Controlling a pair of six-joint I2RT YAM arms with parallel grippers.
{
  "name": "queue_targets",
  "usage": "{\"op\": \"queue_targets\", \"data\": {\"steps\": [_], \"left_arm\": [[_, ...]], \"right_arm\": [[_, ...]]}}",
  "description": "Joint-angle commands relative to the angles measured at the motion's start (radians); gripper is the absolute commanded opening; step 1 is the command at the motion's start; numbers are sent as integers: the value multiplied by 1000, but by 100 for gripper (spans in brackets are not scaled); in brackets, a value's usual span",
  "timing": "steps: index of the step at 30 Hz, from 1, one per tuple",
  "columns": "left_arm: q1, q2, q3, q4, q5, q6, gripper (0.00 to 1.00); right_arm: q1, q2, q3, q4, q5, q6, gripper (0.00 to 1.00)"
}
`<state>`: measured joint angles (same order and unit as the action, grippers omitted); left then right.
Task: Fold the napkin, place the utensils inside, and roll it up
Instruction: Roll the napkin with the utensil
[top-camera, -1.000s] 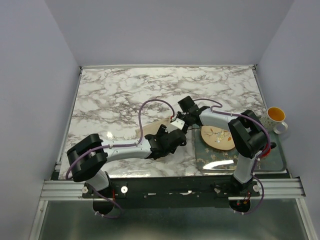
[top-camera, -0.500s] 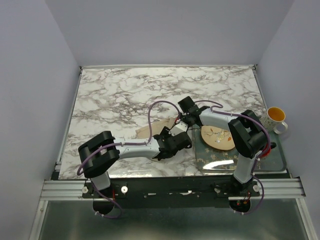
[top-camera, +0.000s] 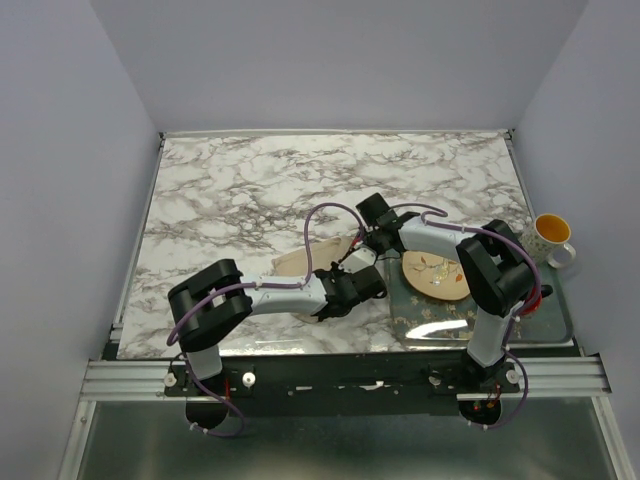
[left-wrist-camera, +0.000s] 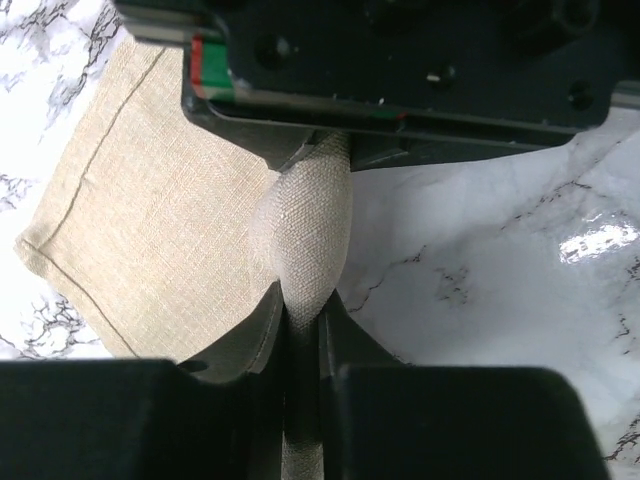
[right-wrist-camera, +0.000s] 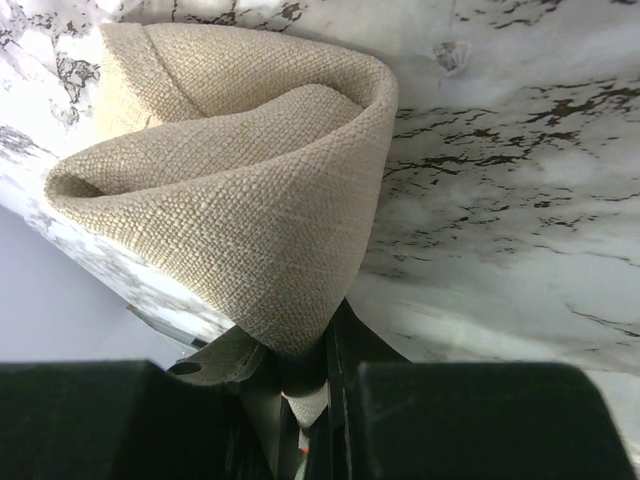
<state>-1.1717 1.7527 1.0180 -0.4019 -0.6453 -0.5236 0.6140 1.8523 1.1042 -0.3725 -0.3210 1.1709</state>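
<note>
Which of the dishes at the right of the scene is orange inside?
The mug at the far right edge: it is white outside, orange inside, and has a handle. The plate is flat and tan, and lies on the tray.

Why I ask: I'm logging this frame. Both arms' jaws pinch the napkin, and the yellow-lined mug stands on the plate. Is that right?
Not quite: the mug is not on the plate. It stands apart from the plate, farther off to the right, as the top external view shows. Both arms' jaws do pinch the napkin.
</note>
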Motion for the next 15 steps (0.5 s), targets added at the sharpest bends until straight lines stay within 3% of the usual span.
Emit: {"op": "queue_targets", "data": {"steps": [1,3,7,15], "left_arm": [[-3,-9,7,-18,-5,-24,12],[-3,-16,4,-18,7,-33,5],[1,-48,-15,-14,41,-49,1],[95,-189,-101,49,173,-76,0]], "right_arm": [[4,8,29,-25,-26,16,1],[4,7,39,-23,-30,-2,3],[3,-1,62,-19,-26,-42,37],[-8,-39,42,12,-24,-148,70]]}}
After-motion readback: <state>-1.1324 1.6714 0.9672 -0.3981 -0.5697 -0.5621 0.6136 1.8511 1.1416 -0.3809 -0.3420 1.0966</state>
